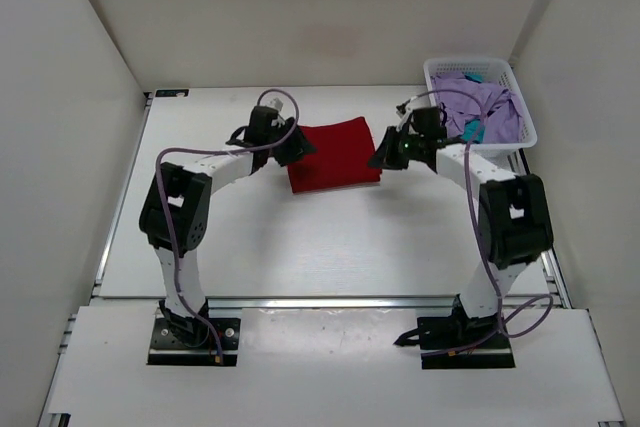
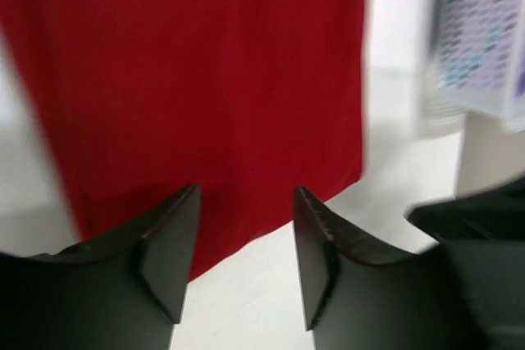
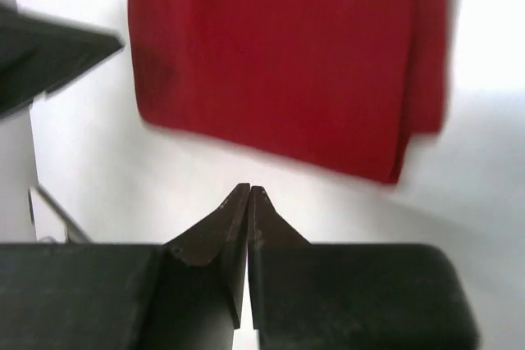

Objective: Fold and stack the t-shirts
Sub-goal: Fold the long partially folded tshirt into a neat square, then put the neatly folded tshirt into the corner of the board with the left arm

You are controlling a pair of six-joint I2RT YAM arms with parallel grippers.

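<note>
Fingers (image 2: pixel 168 243) of your left gripper (image 2: pixel 246 194) stand moderately apart with nothing clamped between them; the red t-shirt (image 2: pixel 205 79) lies directly ahead of them, and its near edge runs beneath the tip of the left-hand finger; whether that tip touches the cloth, you cannot tell, since the left wrist view is blurred. Bare surface (image 2: pixel 246 301) shows in the gap between the two fingers, just short of the cloth edge.

Fingers (image 3: pixel 213 235) of your right gripper (image 3: pixel 248 190) are pressed together tip to tip and hold nothing; the red t-shirt (image 3: pixel 287 55) lies ahead of them, apart from the tips, with a strip of bare surface between; a layered folded edge shows on the side of the shirt to the right of these fingers.

From the top view, note that the left gripper (image 1: pixel 297 144) and right gripper (image 1: pixel 382 155) flank the red t-shirt (image 1: pixel 335 154), one at each side edge; the shirt is folded into a compact rectangle and lies flat on the surface (image 1: pixel 320 247) between the two sets of fingers.

Behind and outboard of the right fingers stands a white basket (image 1: pixel 528 117); purple garments (image 1: pixel 495 107) lie heaped inside it, unfolded.
</note>
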